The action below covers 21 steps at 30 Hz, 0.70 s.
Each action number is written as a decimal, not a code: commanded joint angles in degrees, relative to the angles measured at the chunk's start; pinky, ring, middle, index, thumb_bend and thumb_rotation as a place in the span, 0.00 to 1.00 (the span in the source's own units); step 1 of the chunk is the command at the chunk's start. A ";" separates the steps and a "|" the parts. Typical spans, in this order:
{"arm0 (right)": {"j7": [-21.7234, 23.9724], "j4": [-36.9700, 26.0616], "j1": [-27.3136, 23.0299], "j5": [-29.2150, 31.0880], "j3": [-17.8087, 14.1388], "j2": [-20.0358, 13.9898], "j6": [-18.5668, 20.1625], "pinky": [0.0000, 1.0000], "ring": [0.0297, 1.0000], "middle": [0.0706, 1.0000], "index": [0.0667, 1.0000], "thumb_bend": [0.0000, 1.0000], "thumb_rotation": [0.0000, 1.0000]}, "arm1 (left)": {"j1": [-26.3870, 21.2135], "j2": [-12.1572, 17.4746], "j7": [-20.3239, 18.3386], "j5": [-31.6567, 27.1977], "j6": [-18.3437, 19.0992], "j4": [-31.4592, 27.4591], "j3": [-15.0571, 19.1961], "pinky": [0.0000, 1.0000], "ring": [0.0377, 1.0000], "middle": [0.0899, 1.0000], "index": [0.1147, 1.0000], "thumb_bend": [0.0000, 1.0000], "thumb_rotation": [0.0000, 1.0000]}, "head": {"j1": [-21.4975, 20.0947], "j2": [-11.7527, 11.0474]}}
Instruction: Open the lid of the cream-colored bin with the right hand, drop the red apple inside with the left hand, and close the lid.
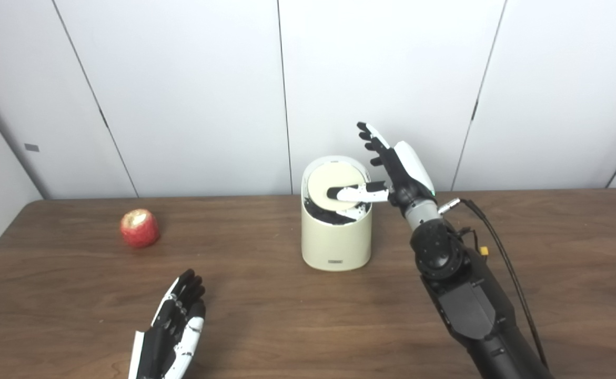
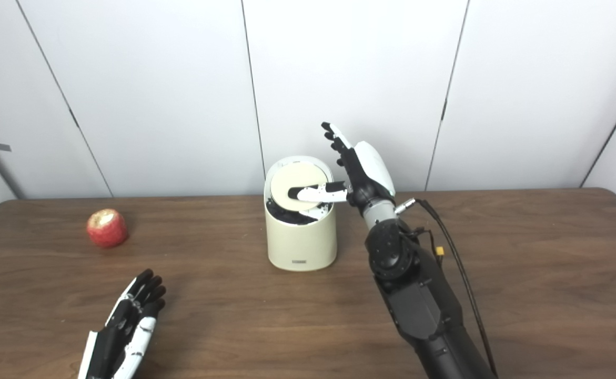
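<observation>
Your right hand point(image 1: 400, 171) stands spread beside the cream bin point(image 1: 335, 243), fingers up and holding nothing, with only its thumb laid across the tilted lid point(image 1: 336, 185), which shows a dark gap at its front edge. Your left hand point(image 2: 123, 329) is held on edge and loosely spread, empty, low over the table point(image 1: 286, 316). The apple point(image 2: 107, 228) sits well left of the bin; both views agree, neither adding detail.
</observation>
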 commanded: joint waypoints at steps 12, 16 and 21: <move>-1.48 -0.11 -4.13 -4.81 2.76 -3.55 -5.08 0.78 0.87 0.90 0.94 0.95 0.31 | 4.18 -2.23 0.13 0.12 -1.09 1.05 -1.62 0.89 0.87 0.87 0.89 0.38 0.47 | 0.14 1.30; -0.83 -0.86 -3.87 -5.90 3.60 -4.52 -4.84 0.80 0.88 0.90 0.94 0.95 0.30 | 4.10 -2.20 0.34 0.15 -1.04 0.94 -1.39 0.88 0.87 0.87 0.89 0.39 0.47 | -0.15 1.67; -0.91 -0.69 -3.90 -9.25 6.09 -5.83 -6.14 0.82 0.89 0.90 0.94 0.96 0.27 | 3.66 -2.31 0.69 -0.05 -1.89 1.55 -1.08 0.87 0.86 0.85 0.88 0.41 0.46 | -0.12 1.89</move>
